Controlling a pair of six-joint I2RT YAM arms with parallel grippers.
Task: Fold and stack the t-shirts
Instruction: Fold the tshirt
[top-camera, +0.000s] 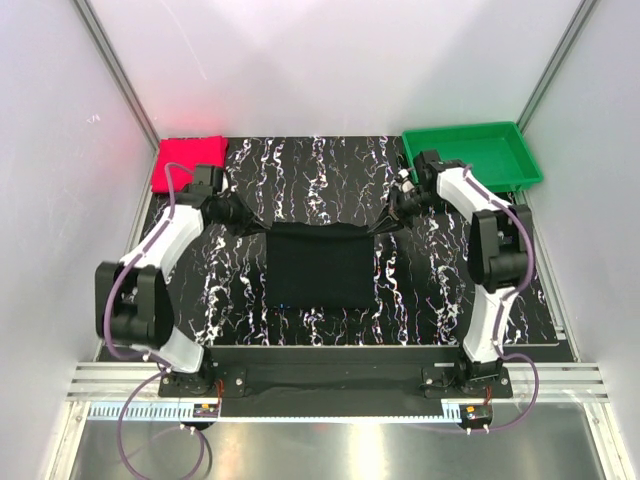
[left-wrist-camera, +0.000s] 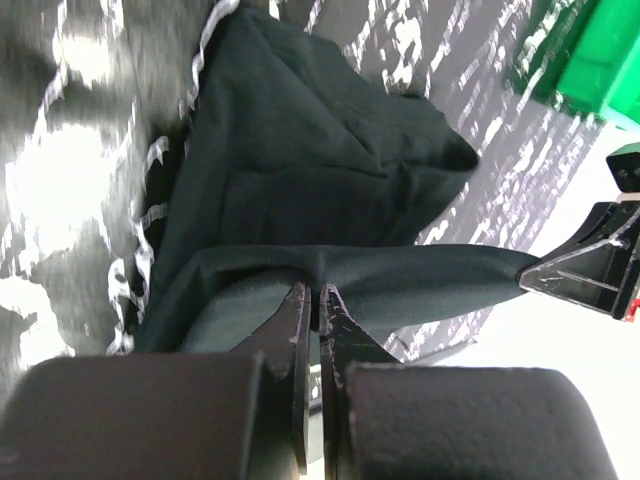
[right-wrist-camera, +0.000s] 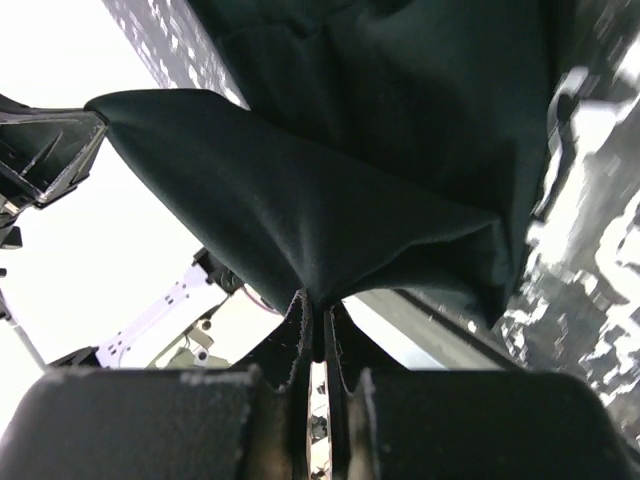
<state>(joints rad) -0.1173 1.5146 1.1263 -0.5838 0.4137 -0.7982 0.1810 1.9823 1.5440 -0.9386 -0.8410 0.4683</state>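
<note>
The black t-shirt (top-camera: 320, 266) lies partly folded in the middle of the marbled table, its far edge lifted and stretched taut between my two grippers. My left gripper (top-camera: 250, 220) is shut on the left far corner; in the left wrist view (left-wrist-camera: 318, 292) the cloth (left-wrist-camera: 300, 150) runs out from between the closed fingers. My right gripper (top-camera: 392, 215) is shut on the right far corner; in the right wrist view (right-wrist-camera: 318, 305) the cloth (right-wrist-camera: 330, 190) hangs from the closed fingers. The pinkish-red t-shirt (top-camera: 188, 162) lies folded at the far left corner.
A green plastic tray (top-camera: 475, 152) stands at the far right corner, also in the left wrist view (left-wrist-camera: 590, 60). White walls and metal frame posts close in the table on three sides.
</note>
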